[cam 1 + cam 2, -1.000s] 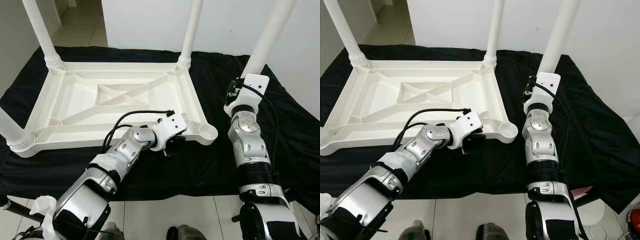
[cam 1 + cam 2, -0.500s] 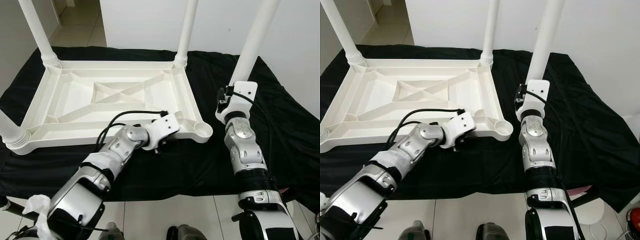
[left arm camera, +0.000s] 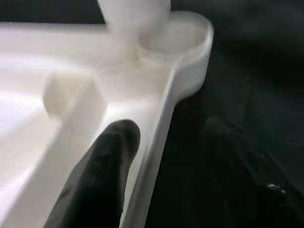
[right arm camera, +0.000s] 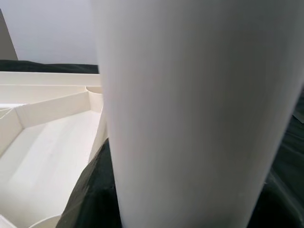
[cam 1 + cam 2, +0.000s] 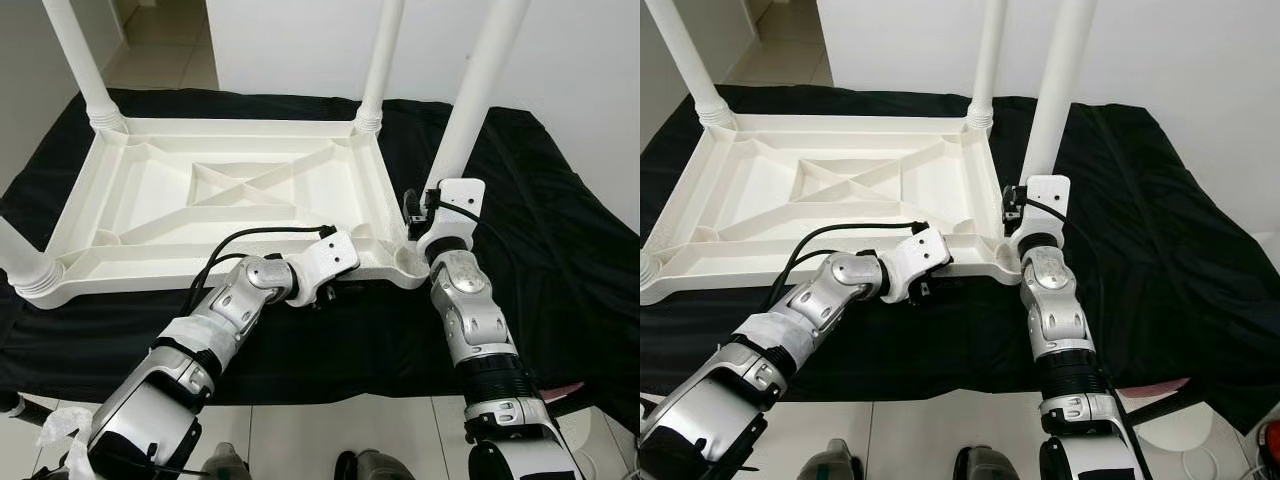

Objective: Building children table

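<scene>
A white plastic table top (image 5: 392, 200) lies upside down on a black cloth. Three white legs stand in its corners: far left (image 5: 80, 60), far right (image 5: 380, 60) and near left (image 5: 20, 260). My left gripper (image 5: 338, 286) is open around the near rim close to the near right corner, one black finger (image 3: 107, 161) inside the rim. My right gripper (image 5: 437, 192) is shut on a fourth leg (image 5: 475, 90), held nearly upright. That leg's lower end (image 3: 135, 14) hangs just beside the empty corner socket (image 3: 178, 35). One black finger of the right gripper shows beside the leg.
The black cloth (image 5: 560, 230) covers a low surface and drops off at its front edge to a tiled floor (image 5: 330, 430). A white wall stands right behind the far legs. A doorway opens at the far left (image 5: 160, 40).
My right arm has carried the fourth leg leftward, from over the cloth to the near right corner socket. My left gripper has stayed on the near rim.
</scene>
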### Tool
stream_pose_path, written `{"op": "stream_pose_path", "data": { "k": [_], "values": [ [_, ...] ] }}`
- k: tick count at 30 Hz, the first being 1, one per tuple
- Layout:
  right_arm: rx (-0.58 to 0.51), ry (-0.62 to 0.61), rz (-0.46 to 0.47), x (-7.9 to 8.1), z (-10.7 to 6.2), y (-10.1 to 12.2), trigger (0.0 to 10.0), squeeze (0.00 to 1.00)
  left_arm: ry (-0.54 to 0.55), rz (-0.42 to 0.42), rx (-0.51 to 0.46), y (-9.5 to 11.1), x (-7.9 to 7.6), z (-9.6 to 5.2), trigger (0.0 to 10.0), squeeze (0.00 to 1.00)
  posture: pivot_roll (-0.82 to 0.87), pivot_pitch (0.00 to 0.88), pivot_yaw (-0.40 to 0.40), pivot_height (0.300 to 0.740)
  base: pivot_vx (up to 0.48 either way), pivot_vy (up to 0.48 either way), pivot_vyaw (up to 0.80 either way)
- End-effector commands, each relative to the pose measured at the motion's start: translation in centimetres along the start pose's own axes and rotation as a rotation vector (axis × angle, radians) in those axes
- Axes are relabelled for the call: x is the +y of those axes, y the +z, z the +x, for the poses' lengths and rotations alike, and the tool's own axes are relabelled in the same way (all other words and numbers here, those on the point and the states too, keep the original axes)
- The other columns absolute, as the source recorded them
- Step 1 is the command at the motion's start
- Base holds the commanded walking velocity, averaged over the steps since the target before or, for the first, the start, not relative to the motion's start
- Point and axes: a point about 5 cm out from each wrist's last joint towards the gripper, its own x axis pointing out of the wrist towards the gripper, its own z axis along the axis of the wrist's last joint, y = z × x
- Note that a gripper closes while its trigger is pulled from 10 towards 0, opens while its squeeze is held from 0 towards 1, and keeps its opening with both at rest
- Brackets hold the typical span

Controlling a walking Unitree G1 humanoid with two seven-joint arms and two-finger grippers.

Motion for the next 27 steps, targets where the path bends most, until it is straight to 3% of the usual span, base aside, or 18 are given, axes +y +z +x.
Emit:
{"op": "stream_pose_path", "data": {
  "k": [1,14,27],
  "values": [
    [-0.025,0.041,0.013,0.4,-0.7,-0.1,10.0,0.00,-0.101,-0.046,-0.126,2.0,-0.8,-0.4,10.0,0.00,0.03,0.033,-0.027,0.740,0.000,0.000,0.00],
    [0.013,0.067,-0.006,-0.4,-2.2,-1.5,10.0,0.00,-0.084,-0.133,-0.275,4.3,-0.6,-3.2,10.0,0.00,0.05,0.034,-0.037,0.740,0.000,0.000,0.00],
    [0.067,0.125,-0.012,-0.3,-4.2,-3.5,10.0,0.00,-0.060,-0.164,-0.265,4.2,-0.7,-4.5,10.0,0.00,0.05,0.034,-0.038,0.740,0.000,0.000,0.00]
  ]
}}
